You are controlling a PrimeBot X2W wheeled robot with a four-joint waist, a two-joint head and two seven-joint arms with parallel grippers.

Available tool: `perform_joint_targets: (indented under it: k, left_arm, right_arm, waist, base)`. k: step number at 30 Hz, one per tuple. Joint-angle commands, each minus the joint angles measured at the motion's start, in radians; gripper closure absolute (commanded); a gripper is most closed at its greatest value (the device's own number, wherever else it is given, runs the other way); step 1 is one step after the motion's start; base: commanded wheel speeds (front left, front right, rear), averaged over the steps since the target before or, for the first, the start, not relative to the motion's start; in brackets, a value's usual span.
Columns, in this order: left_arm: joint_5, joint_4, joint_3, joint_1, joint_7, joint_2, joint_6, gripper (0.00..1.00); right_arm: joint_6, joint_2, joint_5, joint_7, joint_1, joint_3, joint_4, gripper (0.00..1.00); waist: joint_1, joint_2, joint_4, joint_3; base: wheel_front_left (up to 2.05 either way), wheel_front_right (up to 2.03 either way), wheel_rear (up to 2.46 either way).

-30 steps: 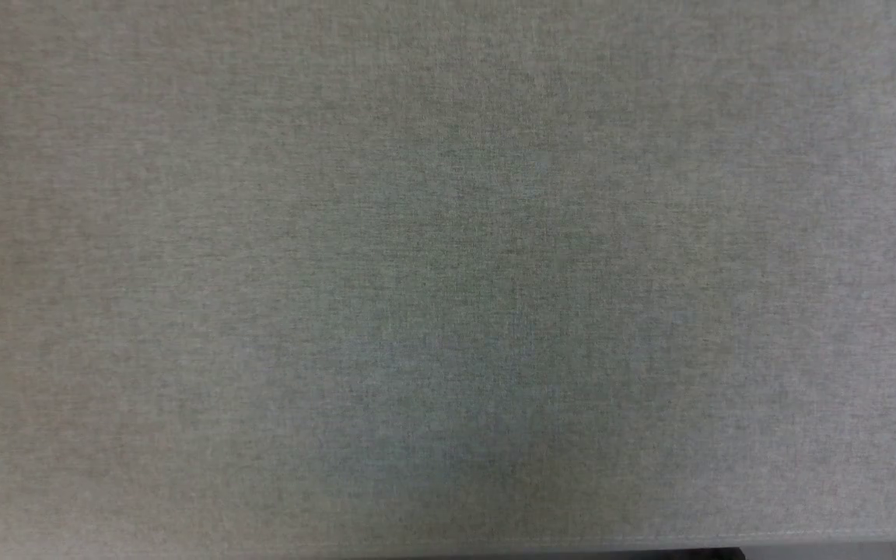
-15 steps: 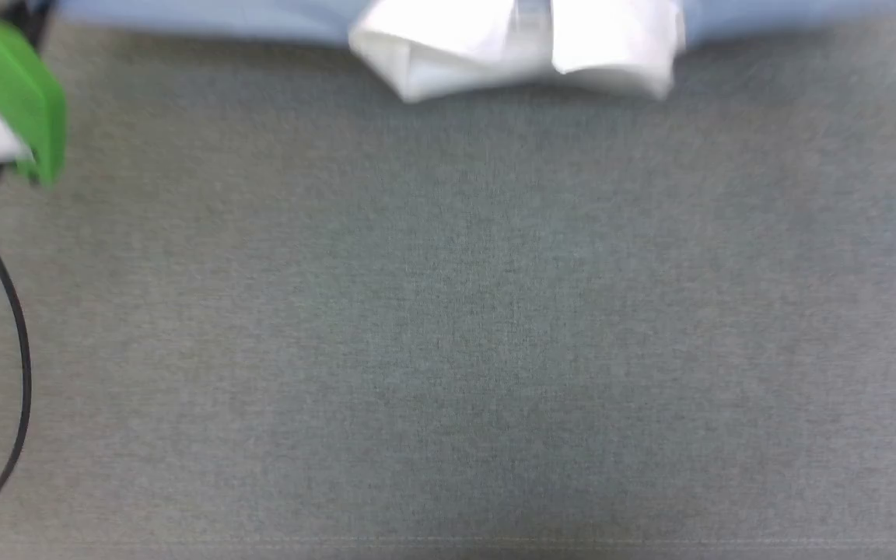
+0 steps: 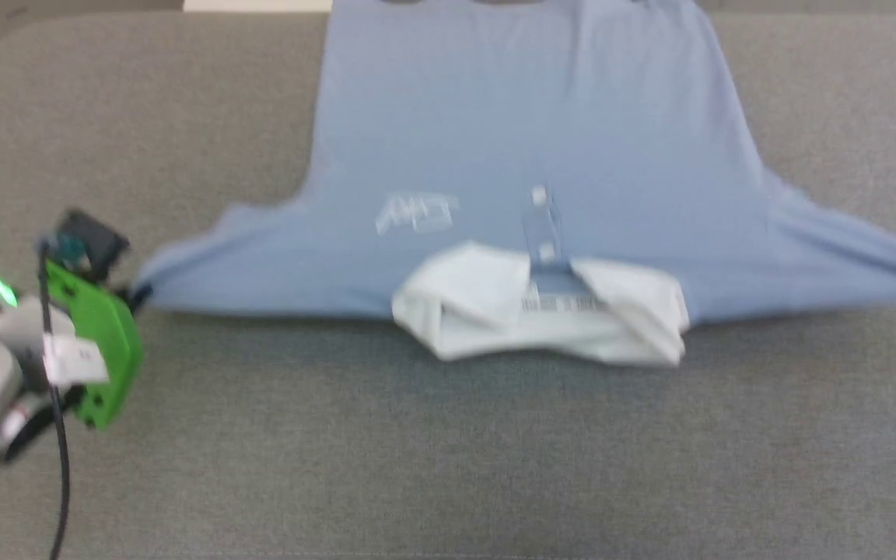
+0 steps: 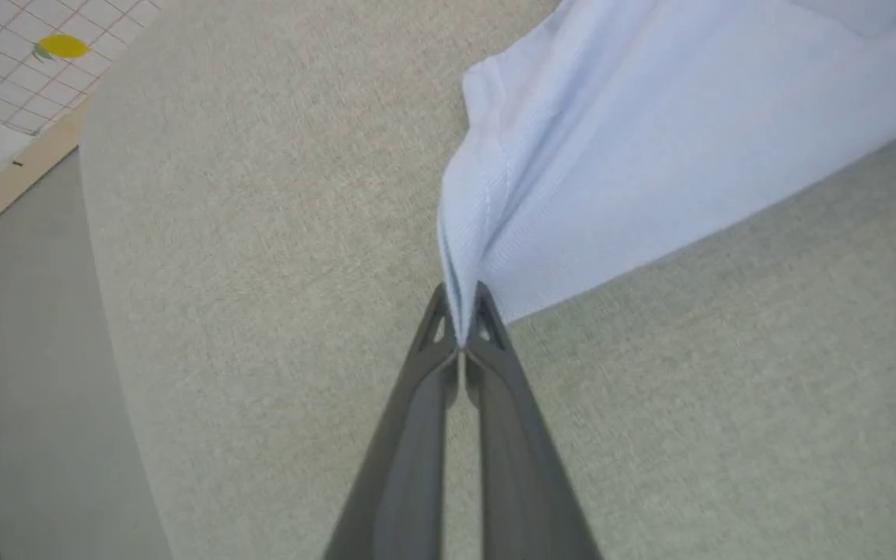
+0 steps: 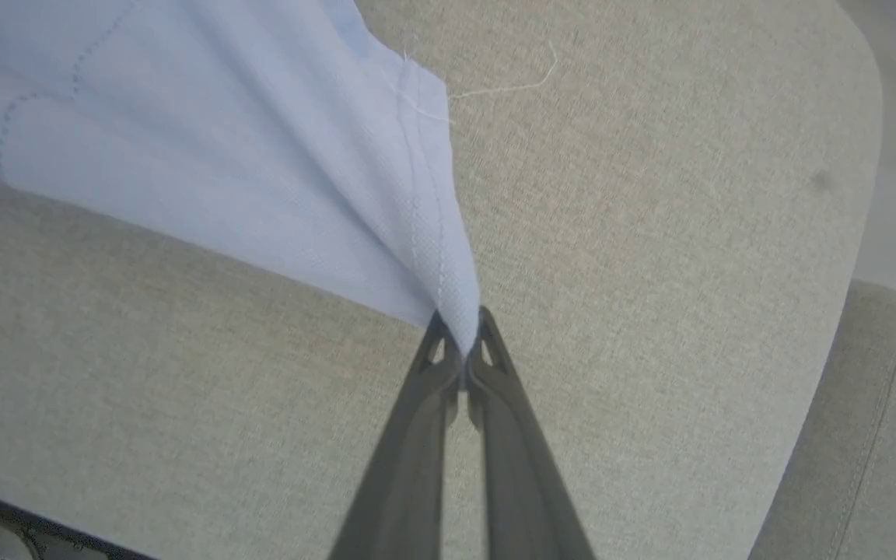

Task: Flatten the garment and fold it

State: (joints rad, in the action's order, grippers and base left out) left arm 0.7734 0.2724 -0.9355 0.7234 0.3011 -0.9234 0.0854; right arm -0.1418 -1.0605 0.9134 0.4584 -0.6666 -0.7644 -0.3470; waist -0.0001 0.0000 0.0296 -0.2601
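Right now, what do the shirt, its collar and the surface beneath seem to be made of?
Shirt: soft matte knit, probably cotton; fine knit texture and stitched hems show up close. Collar: white, seemingly thicker knit; it holds bulky folds. Surface: grey woven upholstery, matte, with heathered threads.

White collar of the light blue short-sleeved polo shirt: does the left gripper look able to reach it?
Probably not yet. The left gripper is shut on the sleeve tip of the light blue polo shirt, so it must release first. The shirt's blue sleeve and shoulder lie between it and the white collar.
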Motion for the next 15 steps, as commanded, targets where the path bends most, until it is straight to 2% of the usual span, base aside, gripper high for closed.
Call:
perform_joint_targets:
  k: [1, 8, 12, 15]
  left_arm:
    - [0.015, -0.007, -0.003, -0.047, 0.021, -0.049, -0.029, 1.0]
    - [0.101, -0.135, -0.035, -0.215, 0.049, -0.111, -0.087, 1.0]
    - [0.152, -0.21, -0.048, -0.296, 0.058, -0.124, -0.132, 1.0]
    - [0.184, -0.25, -0.05, -0.335, 0.056, -0.11, -0.17, 1.0]
  right_arm:
    - [0.011, -0.051, 0.015, 0.027, 0.048, 0.004, -0.002, 1.0]
    - [0.011, -0.138, 0.09, 0.134, 0.24, 0.036, 0.071, 1.0]
    - [0.011, -0.154, 0.112, 0.16, 0.341, 0.075, 0.097, 1.0]
    - [0.011, -0.141, 0.101, 0.159, 0.396, 0.114, 0.106, 1.0]
  waist:
    - [0.0001, 0.0, -0.008, 0.063]
    - [0.0001, 0.0, -0.013, 0.101]
    - [0.0001, 0.0, -0.017, 0.099]
    - [0.0001, 0.0, -0.021, 0.09]
  base:
    - [0.0, 0.0, 0.0]
    - [0.0, 0.0, 0.0]
    - [0.0, 0.0, 0.0]
    - [0.0, 0.0, 0.0]
